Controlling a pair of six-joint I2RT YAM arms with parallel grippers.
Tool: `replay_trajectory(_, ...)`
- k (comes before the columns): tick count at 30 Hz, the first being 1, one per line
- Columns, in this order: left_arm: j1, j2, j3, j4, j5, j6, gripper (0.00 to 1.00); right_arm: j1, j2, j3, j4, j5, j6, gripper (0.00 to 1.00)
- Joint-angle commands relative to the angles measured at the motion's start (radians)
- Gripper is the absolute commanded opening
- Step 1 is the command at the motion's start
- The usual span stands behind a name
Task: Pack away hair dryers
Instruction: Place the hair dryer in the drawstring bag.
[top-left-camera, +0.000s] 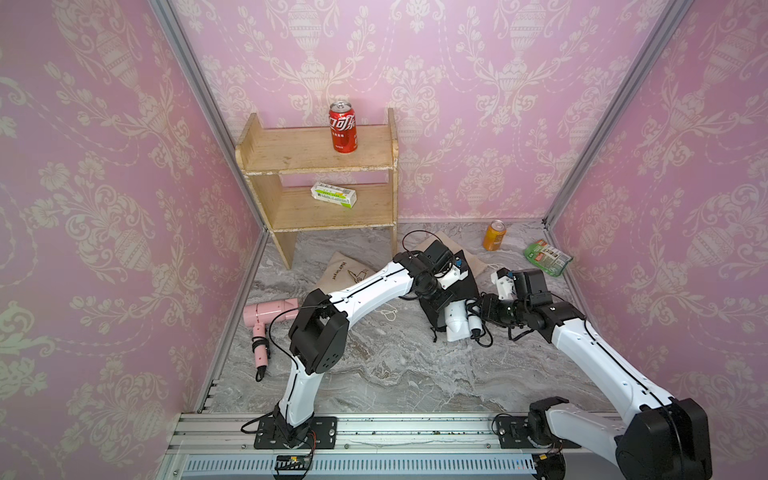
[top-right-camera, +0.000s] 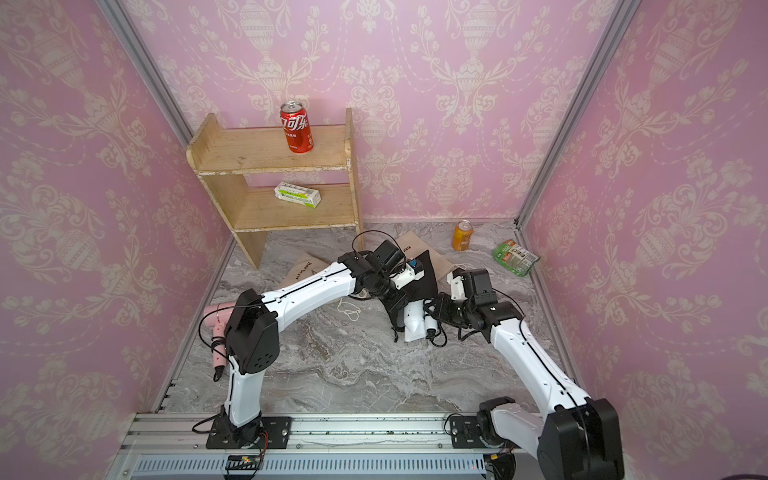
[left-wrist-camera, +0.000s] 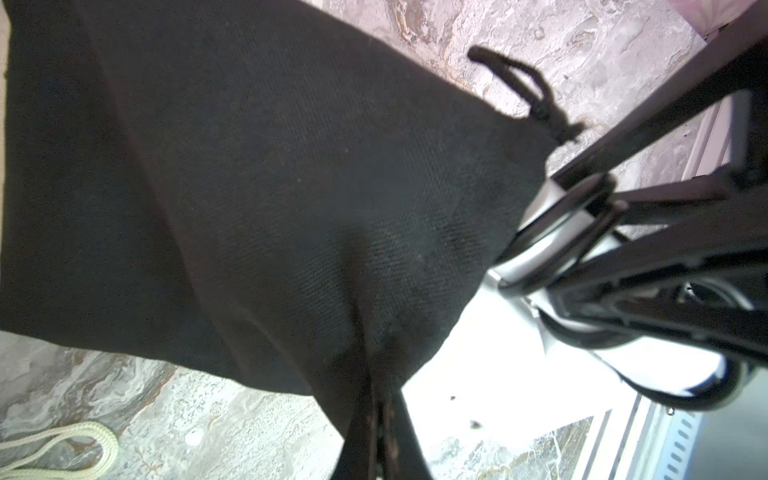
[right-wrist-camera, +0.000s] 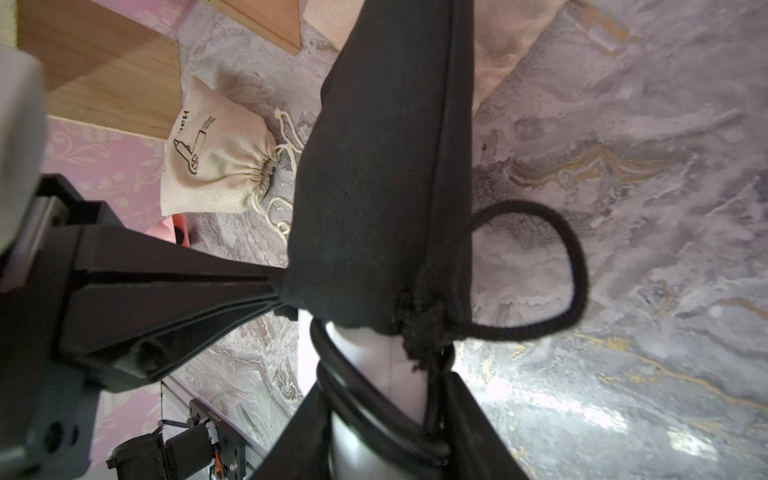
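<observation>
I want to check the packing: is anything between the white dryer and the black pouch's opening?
Nothing visible. The white dryer is partly inside the black pouch, whose edge the left fingers pinch.

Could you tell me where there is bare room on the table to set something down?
The front marble is bare, between the pink dryer, the white dryer and the rail. The top shelf left of the red can is free too. Mid-back is crowded: black pouch, white dryer, beige pouches.

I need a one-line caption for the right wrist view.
Left gripper pinches the black pouch mouth; right gripper holds the white hair dryer partly inside it.
</observation>
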Motion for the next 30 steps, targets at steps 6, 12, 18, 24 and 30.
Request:
replay_trajectory(6, -0.014, -0.038, 0.015, 0.02, 0.043, -0.039, 0.0, 0.0, -0.021, -0.015, 0.014, 0.018, 0.002, 0.36)
replay_trajectory(12, -0.027, -0.002, 0.105, 0.008, 0.051, -0.05, 0.0, 0.013, -0.018, -0.026, -0.016, 0.02, -0.041, 0.36)
replay_trajectory(18, -0.041, 0.042, 0.197, -0.002, 0.073, -0.07, 0.0, 0.063, -0.003, -0.025, -0.037, 0.046, -0.067, 0.33)
replay_trajectory(24, -0.06, 0.091, 0.274, -0.04, 0.081, -0.066, 0.0, 0.089, -0.005, -0.014, -0.049, 0.058, -0.08, 0.32)
replay_trajectory(30, -0.072, 0.067, 0.255, -0.048, 0.082, -0.057, 0.0, 0.069, -0.014, -0.013, -0.032, 0.052, -0.079, 0.32)
